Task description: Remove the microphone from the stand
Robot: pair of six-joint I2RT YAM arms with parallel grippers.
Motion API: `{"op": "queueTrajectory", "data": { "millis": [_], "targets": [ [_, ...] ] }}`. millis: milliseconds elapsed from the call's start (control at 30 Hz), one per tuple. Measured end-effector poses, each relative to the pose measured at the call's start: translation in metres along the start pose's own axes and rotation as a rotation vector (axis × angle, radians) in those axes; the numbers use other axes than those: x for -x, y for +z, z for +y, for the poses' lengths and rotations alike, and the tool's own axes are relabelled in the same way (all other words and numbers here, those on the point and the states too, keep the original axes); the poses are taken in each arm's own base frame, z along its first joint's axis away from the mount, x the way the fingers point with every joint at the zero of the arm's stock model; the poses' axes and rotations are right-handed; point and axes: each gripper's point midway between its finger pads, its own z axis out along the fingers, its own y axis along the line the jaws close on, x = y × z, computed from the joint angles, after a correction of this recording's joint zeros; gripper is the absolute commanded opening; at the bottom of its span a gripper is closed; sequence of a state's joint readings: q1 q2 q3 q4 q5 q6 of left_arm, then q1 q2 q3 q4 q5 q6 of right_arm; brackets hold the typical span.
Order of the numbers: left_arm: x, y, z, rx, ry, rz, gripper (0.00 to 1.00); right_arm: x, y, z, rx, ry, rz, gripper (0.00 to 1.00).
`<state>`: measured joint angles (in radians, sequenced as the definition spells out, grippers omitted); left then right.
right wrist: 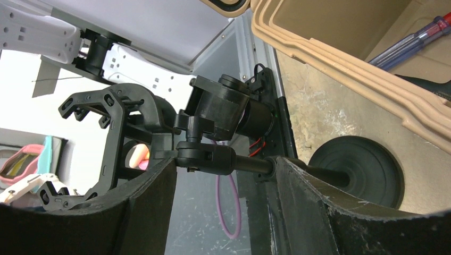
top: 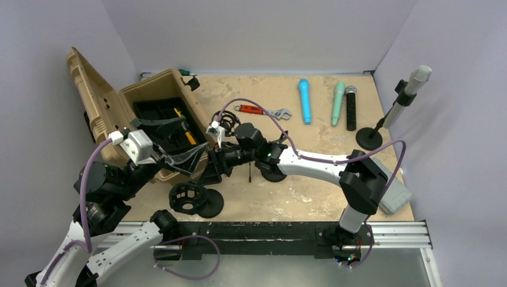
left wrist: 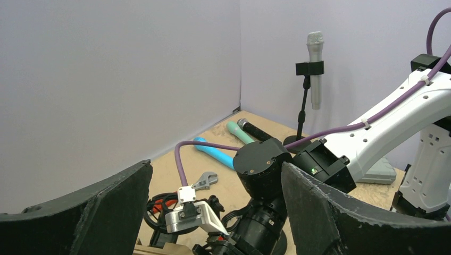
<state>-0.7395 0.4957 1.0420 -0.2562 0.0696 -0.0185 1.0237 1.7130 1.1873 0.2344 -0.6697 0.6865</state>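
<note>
At the far left, a tan case (top: 95,101) sits with its lid thrown back so the tools inside can be reached. The left hand (left wrist: 215,163) hangs by the front edge of the case. Its fingers are wide and nothing is between them. It faces across the desk (top: 299,197) toward the far corner, so I think it is only waiting.

Next is a small black stand (top: 194,200) near the front of the desk. Its round holder has nothing in it. The right arm (top: 317,164) stretches over to the left, and the right hand (right wrist: 224,162) is close to this stand. Its fingers are about half way apart. The stand's thin rod (right wrist: 255,166) runs across the gap and goes on past one finger, so it does not look pinched. I cannot tell if a finger touches it. This is not the stand with the microphone in it.

At the back lies a wrench (top: 263,110). Then a blue microphone (top: 305,100), a green microphone (top: 338,103) and a black microphone (top: 351,107) lie flat side by side, out of any holder.

At the far right is the thing to take out. The silver microphone (top: 417,79) sits head up in the clip (left wrist: 310,68) of the tall stand (top: 387,116), in the back right corner. The clip hugs it so it cannot drop. The round foot (top: 369,139) keeps the stand from tipping. Both hands are well apart from it, so I think the job is not begun. A grey box (top: 394,192) sits at the front right.
</note>
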Motion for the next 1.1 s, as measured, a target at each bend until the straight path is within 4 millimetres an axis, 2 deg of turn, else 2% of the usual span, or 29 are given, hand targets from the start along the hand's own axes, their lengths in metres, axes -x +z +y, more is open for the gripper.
{"op": "queueTrajectory", "data": {
  "millis": [267,433,633,900,1000,1100],
  "targets": [
    [-0.004,0.003,-0.001,-0.003,-0.008,0.012,0.89,0.000,0.003,-0.002,0.002,-0.012,-0.009,0.63],
    [-0.004,0.004,-0.001,-0.005,-0.009,0.015,0.89,-0.004,0.007,-0.012,-0.021,-0.015,-0.002,0.63],
    [-0.004,0.004,-0.001,-0.006,-0.009,0.015,0.89,-0.025,0.011,-0.035,-0.074,0.014,0.048,0.63],
    [-0.005,0.004,-0.001,-0.006,-0.009,0.016,0.89,-0.019,0.012,-0.034,-0.090,-0.009,0.052,0.64],
    [-0.005,0.005,-0.002,-0.007,-0.013,0.017,0.89,-0.009,0.008,-0.033,-0.153,-0.035,0.049,0.71],
    [-0.005,0.005,-0.002,-0.009,-0.017,0.018,0.89,0.008,-0.004,-0.037,-0.261,-0.077,0.015,0.78]
  ]
}}
